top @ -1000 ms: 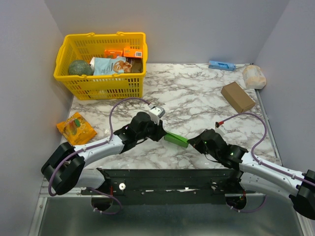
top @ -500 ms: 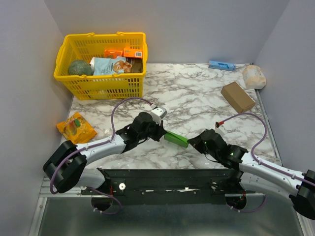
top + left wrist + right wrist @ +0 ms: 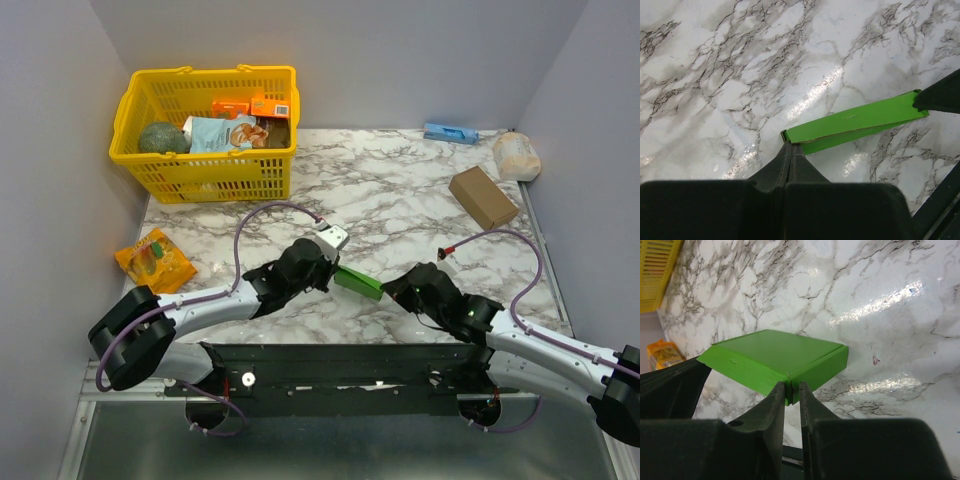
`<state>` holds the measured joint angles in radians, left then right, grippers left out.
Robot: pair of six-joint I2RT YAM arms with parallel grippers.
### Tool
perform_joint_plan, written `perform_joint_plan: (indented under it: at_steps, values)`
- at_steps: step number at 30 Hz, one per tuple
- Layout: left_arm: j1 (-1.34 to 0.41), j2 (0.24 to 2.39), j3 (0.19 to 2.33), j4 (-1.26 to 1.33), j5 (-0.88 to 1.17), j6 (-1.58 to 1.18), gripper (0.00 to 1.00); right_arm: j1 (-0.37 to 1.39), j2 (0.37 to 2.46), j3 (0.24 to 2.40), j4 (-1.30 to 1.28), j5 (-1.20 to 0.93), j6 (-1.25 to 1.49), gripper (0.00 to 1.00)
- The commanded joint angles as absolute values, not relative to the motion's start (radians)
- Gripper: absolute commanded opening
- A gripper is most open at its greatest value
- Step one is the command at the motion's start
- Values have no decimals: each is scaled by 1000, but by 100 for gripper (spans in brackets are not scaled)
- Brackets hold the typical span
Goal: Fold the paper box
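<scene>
Clamping shut within the last second, the left claw [image 3: 790, 150] now pinches one end of the paper box [image 3: 855, 122], the right claw [image 3: 791, 392] clenched on its other corner, stretching it flat near the middle of the tabletop's [image 3: 400, 190] near edge, probably ready for creasing.

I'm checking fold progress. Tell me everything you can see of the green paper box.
The paper box is bright green, plain thin card, folded into a flat, shallow closed shape with crisp creased edges. It spans tilted between the arms, seemingly just off the marble table. The left end effector is shut on one end corner; the right end effector pinches the opposite corner.
</scene>
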<state>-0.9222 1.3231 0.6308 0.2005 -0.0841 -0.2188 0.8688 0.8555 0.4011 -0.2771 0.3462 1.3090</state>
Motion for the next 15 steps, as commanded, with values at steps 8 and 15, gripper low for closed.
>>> perform_joint_plan:
  at_steps: [8, 15]
  values:
    - [-951, 1411, 552, 276, -114, -236, 0, 877, 923, 327, -515, 307, 1266, 23]
    - [-951, 1437, 534, 279, -123, -264, 0, 879, 914, 324, -517, 307, 1267, 23]
